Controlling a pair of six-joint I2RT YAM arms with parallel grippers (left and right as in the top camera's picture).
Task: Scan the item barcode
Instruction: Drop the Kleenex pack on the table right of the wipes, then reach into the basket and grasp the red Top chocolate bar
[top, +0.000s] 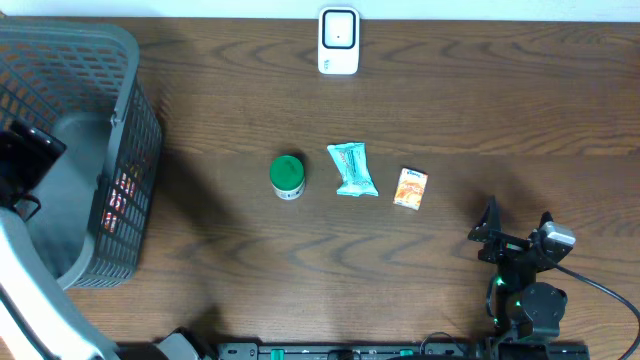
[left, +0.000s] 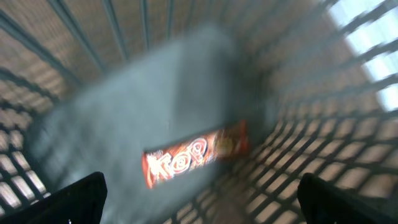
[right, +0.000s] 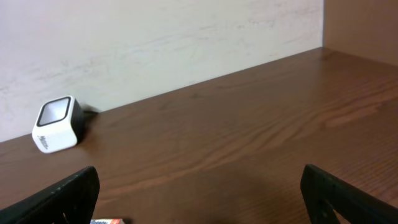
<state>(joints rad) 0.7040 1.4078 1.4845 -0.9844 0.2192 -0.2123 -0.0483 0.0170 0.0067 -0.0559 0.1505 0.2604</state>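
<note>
Grey mesh basket (top: 120, 60), far left of the scanner (top: 338, 42), holds an orange bar (left: 196, 154) under the left gripper (left: 202, 202), jaws wide. Below the scanner: green-capped jar (top: 287, 175), teal packet (top: 352, 169), then orange carton (top: 411, 188), probably light and stiff, best pinched across its narrow sides. Further below-right of the scanner, the right gripper (top: 517, 222) gapes empty.

Even, soft light; left wrist view motion-blurred

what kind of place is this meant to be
Likely a mock shop checkout on a wooden table: a white scanner at the far edge, a grey basket holding a snack bar, and a tub, packet and box in a row.
</note>
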